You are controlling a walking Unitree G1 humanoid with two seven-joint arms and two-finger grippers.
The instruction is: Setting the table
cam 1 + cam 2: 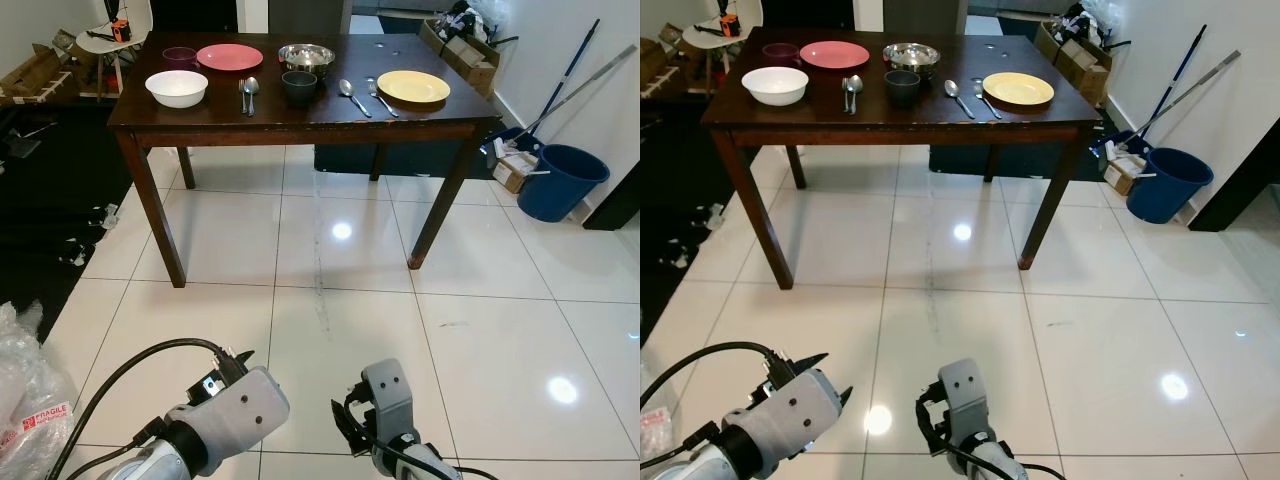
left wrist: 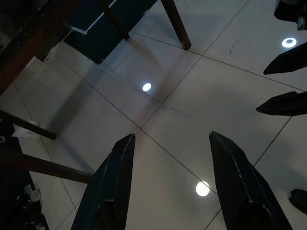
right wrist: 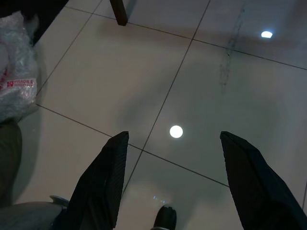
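Left eye view: I see both arms low over the floor (image 1: 480, 330), left gripper (image 2: 172, 158) and right gripper (image 3: 170, 158) with jaws wide, empty. Ahead, the dark table (image 1: 300, 118) carries a white bowl (image 1: 177, 88), pink plate (image 1: 229, 57) and yellow plate (image 1: 413, 86).

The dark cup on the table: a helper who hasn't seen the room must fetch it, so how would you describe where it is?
Find the dark wooden table. Near its middle, just in front of the shiny metal bowl, stands the dark cup. It is the only near-black vessel, between two fork-and-spoon pairs.
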